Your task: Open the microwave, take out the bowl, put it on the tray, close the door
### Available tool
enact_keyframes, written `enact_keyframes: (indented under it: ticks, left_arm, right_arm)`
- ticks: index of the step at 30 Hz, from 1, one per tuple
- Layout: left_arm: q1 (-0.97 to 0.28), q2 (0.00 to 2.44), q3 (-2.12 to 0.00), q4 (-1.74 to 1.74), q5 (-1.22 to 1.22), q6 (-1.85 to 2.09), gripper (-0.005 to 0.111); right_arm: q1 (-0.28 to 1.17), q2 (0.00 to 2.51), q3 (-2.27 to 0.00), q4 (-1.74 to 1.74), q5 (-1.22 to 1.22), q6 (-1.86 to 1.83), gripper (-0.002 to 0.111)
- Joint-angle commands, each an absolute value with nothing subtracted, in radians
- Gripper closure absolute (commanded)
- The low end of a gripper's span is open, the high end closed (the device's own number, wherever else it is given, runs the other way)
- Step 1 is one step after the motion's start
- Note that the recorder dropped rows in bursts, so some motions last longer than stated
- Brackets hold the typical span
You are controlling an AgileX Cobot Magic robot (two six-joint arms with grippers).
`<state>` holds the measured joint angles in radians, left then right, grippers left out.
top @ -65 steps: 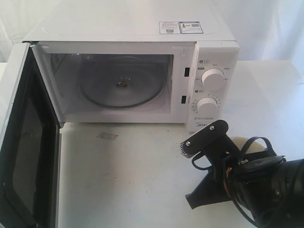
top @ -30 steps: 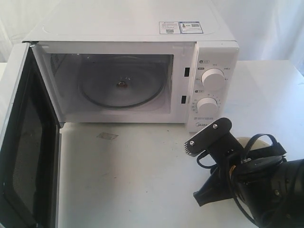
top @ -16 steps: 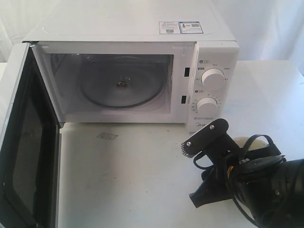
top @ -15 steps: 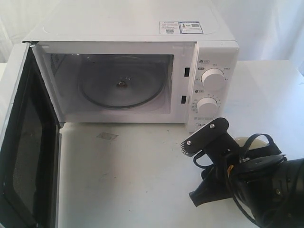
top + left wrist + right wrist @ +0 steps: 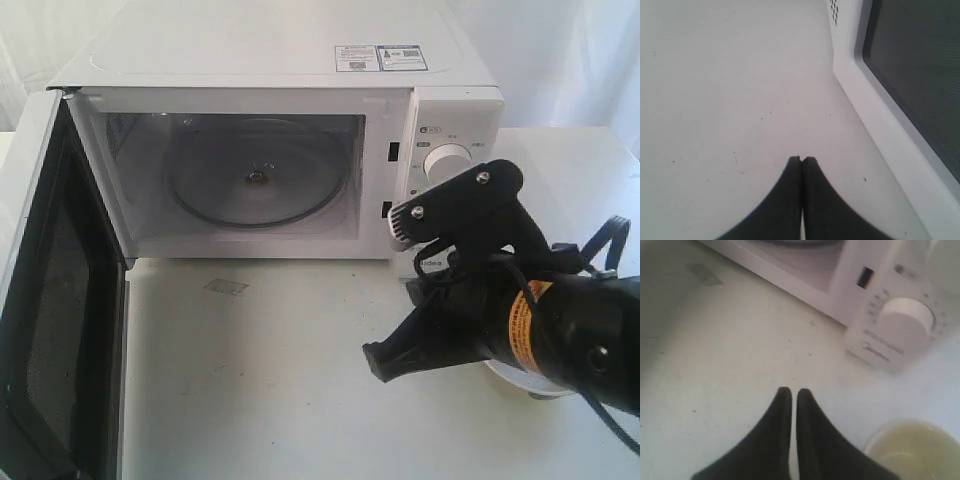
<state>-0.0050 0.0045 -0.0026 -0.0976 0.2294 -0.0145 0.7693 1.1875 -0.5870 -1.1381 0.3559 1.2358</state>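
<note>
With the door [image 5: 60, 320] of the microwave [image 5: 270, 50] swung wide open, the right end effector [image 5: 791, 391], pinched closed on nothing, hangs over the worktop [image 5: 260, 380] just beside the cream bowl [image 5: 912, 447] (the left end effector [image 5: 801, 160], likewise closed and empty, sits near the door).

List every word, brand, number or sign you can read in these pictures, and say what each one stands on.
"Midea": brand name on the microwave, on its control panel below the lower knob.
Two stickers on the microwave's top: print too small to read.
Scale marks around that knob and the upper knob: too blurred to read.
Orange label on the right arm: print unreadable.
</note>
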Motion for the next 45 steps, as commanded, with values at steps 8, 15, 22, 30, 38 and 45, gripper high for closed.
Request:
enact_keyframes:
  ticks: [8,15,22,30,38,45]
  left_arm:
    - [-0.009,0.0,0.0,-0.103,0.233,-0.017,0.107]
    - [-0.009,0.0,0.0,-0.103,0.233,-0.017,0.107]
    - [-0.009,0.0,0.0,-0.103,0.198,-0.019,0.107]
    - [-0.011,0.019,-0.223,-0.103,-0.349,0.037,0.107]
    - [-0.011,0.477,-0.968,-0.072,0.937,0.141,0.107]
    - [-0.011,0.558,-0.989,-0.103,0.93,0.155,0.107]
  right_arm:
    - [0.788,1.041,-0.575,-1.116,0.196,1.086,0.108]
    - [0.798,0.864,-0.581,-1.152,-0.203,1.015,0.108]
    - [0.798,0.691,-0.588,-1.071,0.12,1.112,0.108]
    - [0.798,0.634,-0.581,-1.072,0.197,1.028,0.108]
    - [0.798,0.764,-0.581,-1.074,0.203,1.013,0.108]
    - [0.798,0.827,-0.581,-1.07,0.195,1.016,0.108]
